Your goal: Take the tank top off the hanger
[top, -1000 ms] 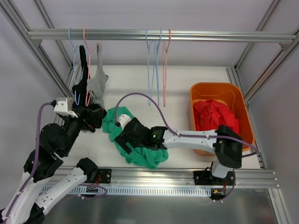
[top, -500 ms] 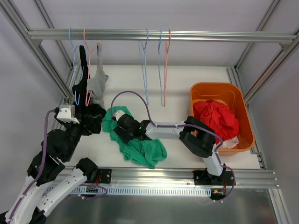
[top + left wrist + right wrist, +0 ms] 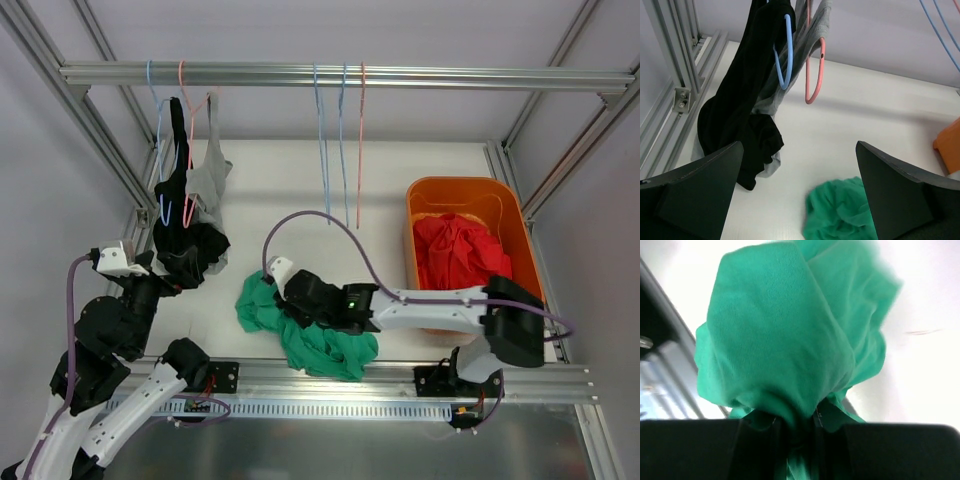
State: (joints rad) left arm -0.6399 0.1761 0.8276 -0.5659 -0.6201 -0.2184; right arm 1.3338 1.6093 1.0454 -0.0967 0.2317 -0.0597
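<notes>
Your right hand (image 3: 799,426), clamped on the green tank top (image 3: 325,345), has gripped it where it lay, lower-centre on the table; left hand (image 3: 797,192) stays apart.

A white tabletop (image 3: 420,180) sits inside pale grey walls (image 3: 300,30); an aluminium rail (image 3: 450,77) spans above its far edge, slanted posts (image 3: 575,153) at its far corners.

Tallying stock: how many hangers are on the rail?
5. Left end: clothed blue hanger, clothed pink hanger. Mid-rail: bare blue hanger, second bare blue hanger, bare pink hanger. None appears hidden.
</notes>
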